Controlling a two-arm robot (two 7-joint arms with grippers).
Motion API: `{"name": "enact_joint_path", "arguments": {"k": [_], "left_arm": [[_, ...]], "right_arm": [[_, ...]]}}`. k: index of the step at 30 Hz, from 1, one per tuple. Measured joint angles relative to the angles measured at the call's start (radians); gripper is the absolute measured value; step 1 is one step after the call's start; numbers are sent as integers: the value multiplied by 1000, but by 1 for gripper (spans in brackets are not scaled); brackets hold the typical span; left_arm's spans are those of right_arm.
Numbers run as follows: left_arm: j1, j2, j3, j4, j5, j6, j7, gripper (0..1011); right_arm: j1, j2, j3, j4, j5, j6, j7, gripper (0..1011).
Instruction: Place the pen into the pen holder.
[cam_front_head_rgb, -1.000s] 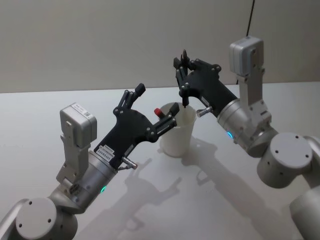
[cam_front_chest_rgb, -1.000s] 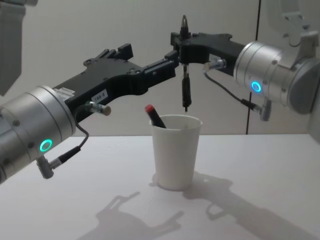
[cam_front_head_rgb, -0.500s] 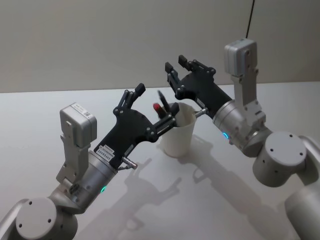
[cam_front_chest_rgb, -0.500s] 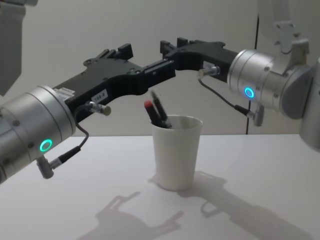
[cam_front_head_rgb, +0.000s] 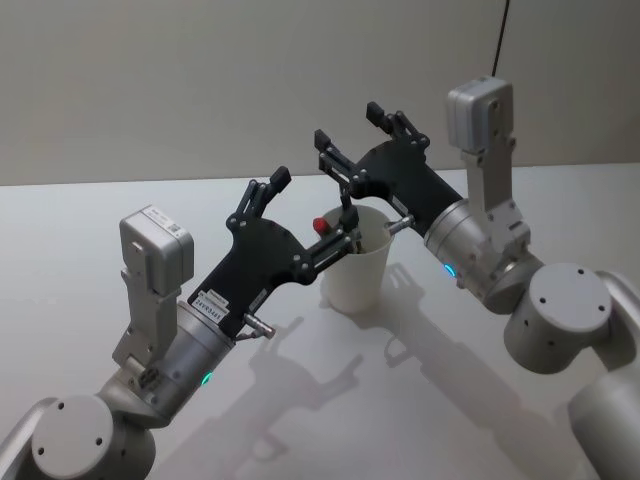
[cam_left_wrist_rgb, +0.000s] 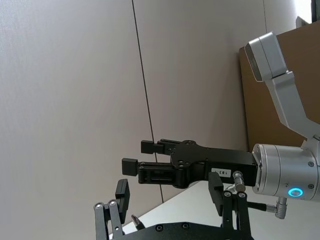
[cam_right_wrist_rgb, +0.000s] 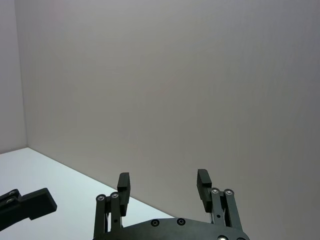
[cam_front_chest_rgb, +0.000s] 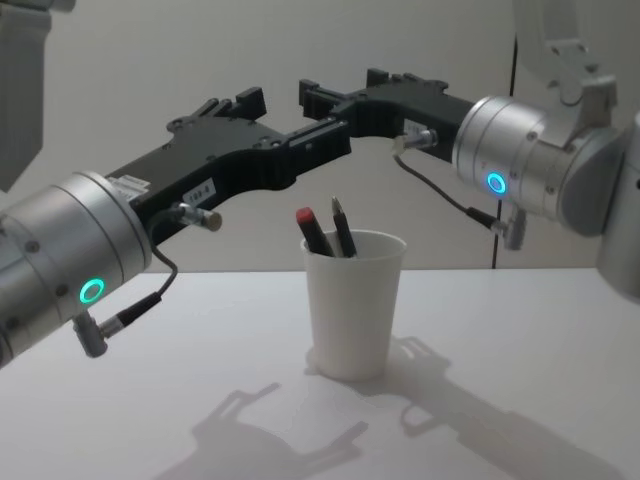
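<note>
Since both pens already stand in the pen holder, the step in hand looks like the retreat, and doing it well means lifting each claw up and away without brushing the cup's rim or the pen tops that stick out above it. Nearest the robot, the left claw reaches toward the cup's near-left side with its fingers spread wide and nothing between them; one finger lies well above the rim, so I judge a straight pull back along the arm safer than any sideways swing. The cup stands on the white table, well in from its near edge. Beyond and above the cup, the right claw hangs with its fingers wide apart and empty, clear of the pens.

From the chest, the cup is seen side-on, with the red-capped pen and the dark pen both leaning left inside it, their tops well under the claws. From the head, that height gap is hard to judge. At the right wrist, the two fingers show plainly apart
</note>
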Motion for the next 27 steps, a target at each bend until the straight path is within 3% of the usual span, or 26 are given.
{"name": "enact_joint_path", "arguments": {"k": [7, 27], "left_arm": [[0, 0, 0, 0, 0, 0, 0, 1004], [0, 0, 0, 0, 0, 0, 0, 1004]], "right_arm": [[-10, 4, -1, -21, -6, -5, -9, 997], [-21, 10, -1, -45, -13, -9, -20, 1002]]}}
